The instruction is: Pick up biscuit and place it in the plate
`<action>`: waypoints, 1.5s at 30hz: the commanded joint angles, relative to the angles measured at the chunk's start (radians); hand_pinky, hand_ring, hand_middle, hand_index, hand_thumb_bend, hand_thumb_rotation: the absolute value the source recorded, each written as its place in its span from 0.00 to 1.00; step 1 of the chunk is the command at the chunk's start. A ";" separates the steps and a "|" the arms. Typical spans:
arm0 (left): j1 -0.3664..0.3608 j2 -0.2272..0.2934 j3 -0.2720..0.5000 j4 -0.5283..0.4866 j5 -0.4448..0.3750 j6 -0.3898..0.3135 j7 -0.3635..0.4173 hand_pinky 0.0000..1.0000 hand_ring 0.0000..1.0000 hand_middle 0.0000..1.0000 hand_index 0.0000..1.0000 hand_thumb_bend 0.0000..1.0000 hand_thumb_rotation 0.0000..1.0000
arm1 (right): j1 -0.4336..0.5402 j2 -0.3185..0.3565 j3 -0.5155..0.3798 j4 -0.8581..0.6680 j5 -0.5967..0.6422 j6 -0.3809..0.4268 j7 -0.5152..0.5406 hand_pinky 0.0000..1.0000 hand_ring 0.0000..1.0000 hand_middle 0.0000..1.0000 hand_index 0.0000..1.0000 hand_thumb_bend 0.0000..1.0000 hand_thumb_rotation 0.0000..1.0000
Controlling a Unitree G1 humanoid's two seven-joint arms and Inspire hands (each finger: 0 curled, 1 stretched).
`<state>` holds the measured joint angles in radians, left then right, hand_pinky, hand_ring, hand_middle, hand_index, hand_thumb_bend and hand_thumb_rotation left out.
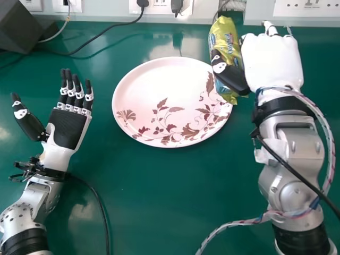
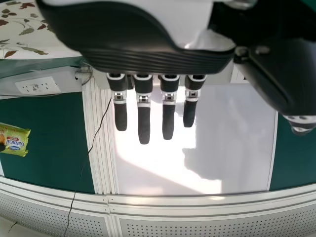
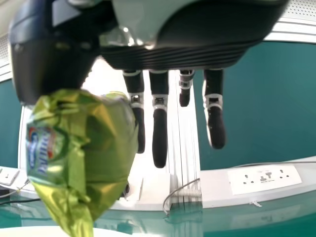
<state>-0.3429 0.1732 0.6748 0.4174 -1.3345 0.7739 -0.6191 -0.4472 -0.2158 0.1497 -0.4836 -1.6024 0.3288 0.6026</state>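
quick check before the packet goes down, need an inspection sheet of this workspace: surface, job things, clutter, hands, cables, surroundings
surface: green table, glossy with reflections
plate: flat on the table, leaf pattern up
biscuit packet: held up, overlapping the plate's far right rim in the head view
clutter: dark box at the back left
left hand: open, left of the plate
right hand: thumb pressing the packet against the hand
cables: bundled wires looping beside the right arm
surroundings: wall sockets behind

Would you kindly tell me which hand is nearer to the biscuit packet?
Right: the right hand holds the biscuit packet with its thumb, while the left hand is open, out beyond the left side of the plate.
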 commanded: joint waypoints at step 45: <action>0.015 0.001 0.000 0.036 0.036 0.003 -0.007 0.84 0.76 0.85 0.89 0.98 0.38 | -0.039 -0.010 0.096 0.242 0.199 -0.054 -0.288 0.22 0.32 0.40 0.49 0.50 0.07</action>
<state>-0.3615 0.1819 0.6750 0.4373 -1.3148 0.7769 -0.6246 -0.4772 -0.2157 0.2386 -0.2505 -1.4158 0.2846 0.3410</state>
